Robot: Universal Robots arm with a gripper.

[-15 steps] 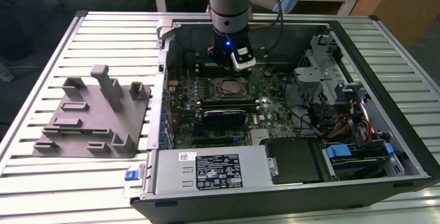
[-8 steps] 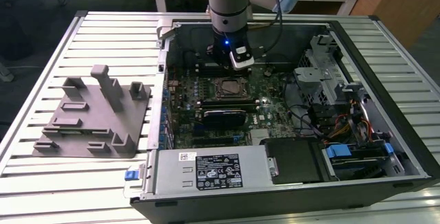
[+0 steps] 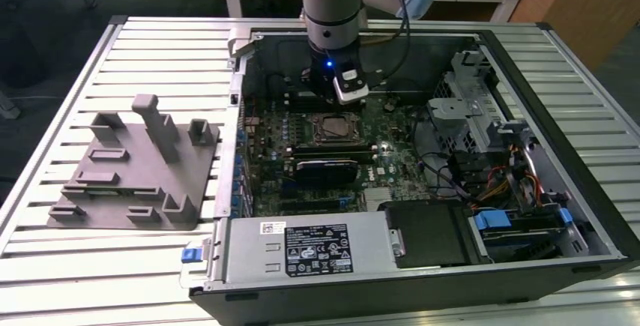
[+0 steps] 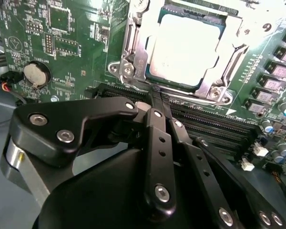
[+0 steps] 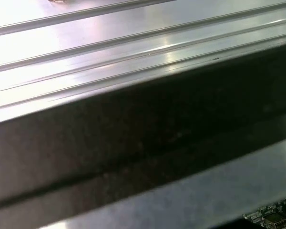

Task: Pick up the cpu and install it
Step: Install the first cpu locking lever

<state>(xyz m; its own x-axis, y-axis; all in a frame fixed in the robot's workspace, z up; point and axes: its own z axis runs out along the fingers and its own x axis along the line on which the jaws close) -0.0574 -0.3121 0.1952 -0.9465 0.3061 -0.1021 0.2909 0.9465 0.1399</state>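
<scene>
The cpu (image 4: 188, 47), a flat square chip with a silvery-white top, lies in the motherboard socket (image 3: 335, 128) under the metal retention frame (image 4: 133, 57). In the second wrist view my gripper (image 4: 156, 93) is shut with nothing between its black fingers (image 4: 158, 143). Its tips hang just off the socket frame's edge, over the memory slots (image 4: 214, 121). In the exterior view the arm's wrist (image 3: 335, 64) hangs inside the open computer case (image 3: 560, 213), just behind the socket.
A grey fixture (image 3: 135, 168) with upright posts sits on the slatted metal table (image 3: 160, 41) at the exterior view's left. Inside the case are a power supply (image 3: 305, 247), a black heatsink block (image 3: 325, 167), a drive cage (image 3: 470, 101) and loose cables (image 3: 500, 180). A coin battery (image 4: 35, 74) sits on the board.
</scene>
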